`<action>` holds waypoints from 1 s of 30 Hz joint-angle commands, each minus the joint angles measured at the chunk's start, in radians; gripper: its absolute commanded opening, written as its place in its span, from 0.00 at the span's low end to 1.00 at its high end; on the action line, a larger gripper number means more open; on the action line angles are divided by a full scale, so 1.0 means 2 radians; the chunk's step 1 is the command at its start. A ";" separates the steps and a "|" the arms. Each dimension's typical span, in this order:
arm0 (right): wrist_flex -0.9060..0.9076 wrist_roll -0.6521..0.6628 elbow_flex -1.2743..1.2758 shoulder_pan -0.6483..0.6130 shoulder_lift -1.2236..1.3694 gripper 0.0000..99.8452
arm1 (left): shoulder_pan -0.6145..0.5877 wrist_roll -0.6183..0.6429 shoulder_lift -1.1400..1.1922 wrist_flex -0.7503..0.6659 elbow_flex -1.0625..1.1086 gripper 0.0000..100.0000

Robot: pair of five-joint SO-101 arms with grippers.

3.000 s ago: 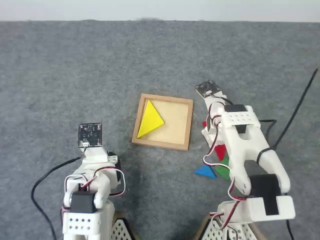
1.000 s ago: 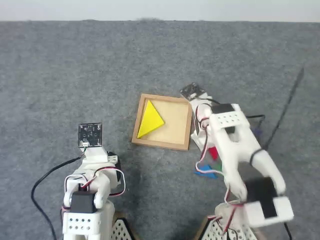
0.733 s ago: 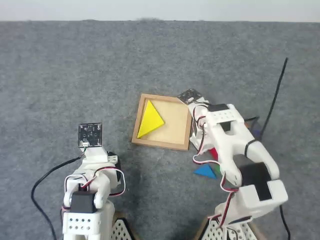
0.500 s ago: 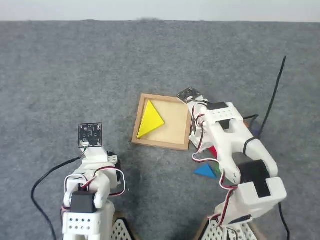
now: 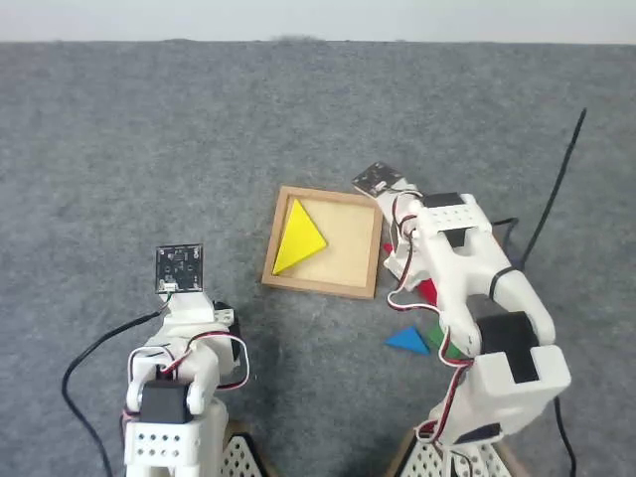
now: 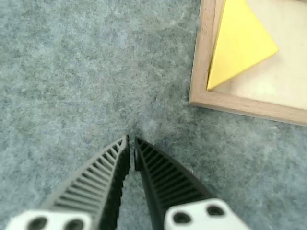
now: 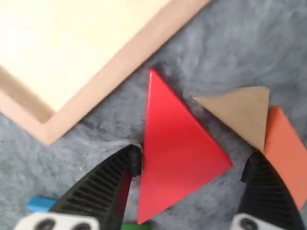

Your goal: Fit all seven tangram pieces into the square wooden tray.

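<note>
Beside the square wooden tray [image 5: 328, 194], on the grey mat [image 5: 199, 119], the right gripper [image 7: 194, 163] stands released, with its jaws spread to either side of the red triangle [image 7: 175, 148], which lies flat just outside the rim. A tan triangle [image 7: 240, 112] and an orange piece [image 7: 288, 148] lie just beside the red one, with a blue piece [image 5: 405, 340] and a green piece [image 5: 437, 333] nearer the arm's base. The yellow triangle [image 5: 298, 238] lies flat inside the tray; the left gripper [image 6: 132, 143] is clenched on nothing, tips over bare mat near a tray corner.
</note>
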 commanded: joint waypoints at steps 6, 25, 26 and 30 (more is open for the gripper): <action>-0.010 0.012 -0.028 -0.003 0.007 0.33 | -0.003 -0.008 -0.010 0.002 -0.007 0.01; 0.042 -0.018 -0.036 0.010 0.036 0.23 | -0.003 -0.008 -0.010 0.002 -0.007 0.01; 0.042 -0.025 -0.036 0.013 0.036 0.23 | -0.003 -0.008 -0.010 0.002 -0.007 0.01; 0.040 -0.074 -0.035 0.015 0.036 0.22 | -0.003 -0.008 -0.010 0.002 -0.007 0.01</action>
